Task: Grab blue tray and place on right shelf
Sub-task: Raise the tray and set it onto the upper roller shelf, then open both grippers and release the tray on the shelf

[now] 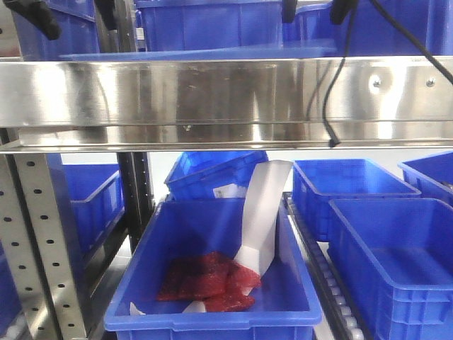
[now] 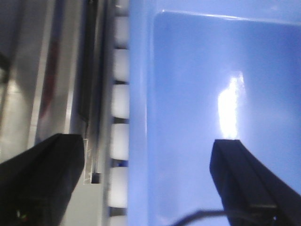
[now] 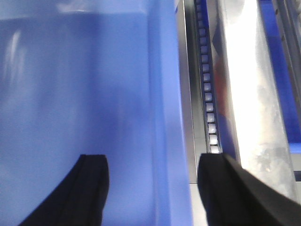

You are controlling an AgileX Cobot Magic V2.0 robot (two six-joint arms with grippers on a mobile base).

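Note:
The blue tray [image 1: 198, 53] shows as a thin pale-blue edge lying on the right shelf, just above its shiny steel front rail [image 1: 212, 99]. In the left wrist view the tray's glossy floor [image 2: 211, 94] and left rim fill the middle and right of the frame. My left gripper [image 2: 148, 143] is open, its dark fingers straddling that rim, one over the tray and one over the steel. In the right wrist view my right gripper [image 3: 153, 160] is open too, straddling the tray's [image 3: 70, 84] right rim. Both grippers' dark fingers peek in at the top of the front view.
White roller tracks [image 2: 120, 103] [image 3: 207, 94] run beside the tray's rims. Below the rail stand several deep dark-blue bins; the nearest one [image 1: 212, 312] holds red material and a white piece. A perforated upright [image 1: 35, 241] stands at left. A black cable [image 1: 333, 106] hangs over the rail.

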